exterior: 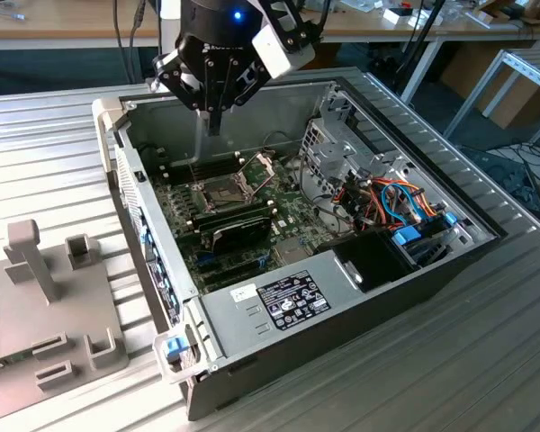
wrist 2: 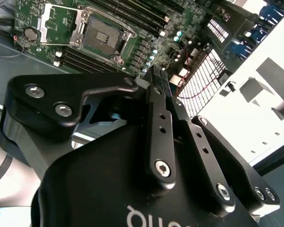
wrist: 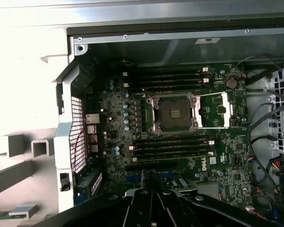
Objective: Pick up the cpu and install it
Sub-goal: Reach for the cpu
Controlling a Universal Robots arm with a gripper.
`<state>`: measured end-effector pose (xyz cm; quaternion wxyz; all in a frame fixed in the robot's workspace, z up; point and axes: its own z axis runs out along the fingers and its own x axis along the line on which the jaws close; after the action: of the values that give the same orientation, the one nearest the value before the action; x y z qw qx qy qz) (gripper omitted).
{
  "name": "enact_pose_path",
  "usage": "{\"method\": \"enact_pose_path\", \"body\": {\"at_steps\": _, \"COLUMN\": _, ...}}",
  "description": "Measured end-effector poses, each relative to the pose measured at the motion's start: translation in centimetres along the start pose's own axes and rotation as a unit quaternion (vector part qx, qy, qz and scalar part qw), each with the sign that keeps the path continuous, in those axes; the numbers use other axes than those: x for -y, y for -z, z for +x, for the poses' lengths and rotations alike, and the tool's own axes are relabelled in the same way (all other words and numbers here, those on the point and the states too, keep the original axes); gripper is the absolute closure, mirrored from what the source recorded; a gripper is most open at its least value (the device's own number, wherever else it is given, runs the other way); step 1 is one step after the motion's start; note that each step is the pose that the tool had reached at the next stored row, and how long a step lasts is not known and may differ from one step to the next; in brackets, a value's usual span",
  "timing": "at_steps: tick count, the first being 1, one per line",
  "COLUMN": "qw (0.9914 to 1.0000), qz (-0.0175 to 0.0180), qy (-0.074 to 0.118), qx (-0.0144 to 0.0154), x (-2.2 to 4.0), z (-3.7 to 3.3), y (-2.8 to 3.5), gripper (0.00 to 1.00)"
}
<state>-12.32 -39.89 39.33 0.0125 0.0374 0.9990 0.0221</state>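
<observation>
While the socket (wrist: 174, 113) sits with its hinged frame (wrist: 215, 109) flipped open just beside it, the gripper (exterior: 214, 121) hangs well above the socket, up around the level of the case's rim. Its jaws are pinched together, with nothing I can make out between them.

As for the cpu, I honestly can't tell where it is. The socket's bed looks dark and bare, no silver lid in it, so I'd say it isn't seated. That puts us at the pick-up end of the job, not the install end.

The next move, as I read it, calls for spreading the jaws, since closed fingers can't take a flat chip by its edges. Any drop into the socket would need to be level and square.

Room-wise, it's open air straight above the socket. Memory slots (wrist: 173, 144) flank the socket on two sides and sit low enough to ignore. The open frame stands up on a third side, so that's the edge to mind. The case wall (exterior: 279, 108) and the cable bundle (exterior: 391, 198) are well away from the socket.
</observation>
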Motion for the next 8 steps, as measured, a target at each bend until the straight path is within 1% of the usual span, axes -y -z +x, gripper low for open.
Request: {"method": "enact_pose_path", "body": {"at_steps": 8, "qw": 1.0, "qz": 0.0, "qy": 0.0, "qx": 0.0, "x": -0.12, "z": 0.64, "y": 0.01, "gripper": 0.89}}
